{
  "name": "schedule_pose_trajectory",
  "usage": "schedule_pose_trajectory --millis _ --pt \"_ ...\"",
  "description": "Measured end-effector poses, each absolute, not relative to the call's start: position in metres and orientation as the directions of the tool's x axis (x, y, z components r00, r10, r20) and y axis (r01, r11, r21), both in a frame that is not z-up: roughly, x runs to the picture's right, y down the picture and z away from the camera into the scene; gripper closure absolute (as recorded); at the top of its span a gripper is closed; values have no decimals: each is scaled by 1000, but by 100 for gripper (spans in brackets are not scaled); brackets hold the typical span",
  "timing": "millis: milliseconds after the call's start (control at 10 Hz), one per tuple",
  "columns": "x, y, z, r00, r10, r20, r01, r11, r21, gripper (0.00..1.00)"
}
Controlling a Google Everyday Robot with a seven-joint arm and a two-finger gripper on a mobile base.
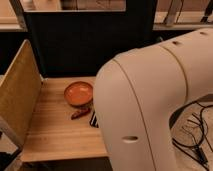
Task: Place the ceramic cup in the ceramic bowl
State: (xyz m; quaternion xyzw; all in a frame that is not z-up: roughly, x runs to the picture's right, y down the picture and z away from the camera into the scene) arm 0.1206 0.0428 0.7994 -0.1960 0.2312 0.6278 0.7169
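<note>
The ceramic bowl (78, 93), round and shallow with an orange-brown inside and a darker rim, sits on the wooden table (55, 132) toward its back middle. The ceramic cup is hidden from view. My arm's big white shell (155, 105) fills the right half of the view and covers the table's right side. My gripper is hidden behind it. A dark striped object lies on the table at the shell's left edge, just in front and to the right of the bowl.
A small dark reddish-brown object (80, 114) lies on the table just in front of the bowl. A tan woven panel (17, 95) stands along the table's left side. A dark wall (85, 45) backs the table. Black cables (195, 135) lie on the floor at right.
</note>
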Motion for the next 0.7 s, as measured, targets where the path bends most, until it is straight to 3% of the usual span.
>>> schedule_pose_trajectory --millis 500,600,700 --pt "112 85 823 105 752 -651 -993 111 -31 20" --pt "110 91 828 105 741 -663 -994 104 -40 22" --pt "103 96 833 114 731 -673 -993 99 -60 30"
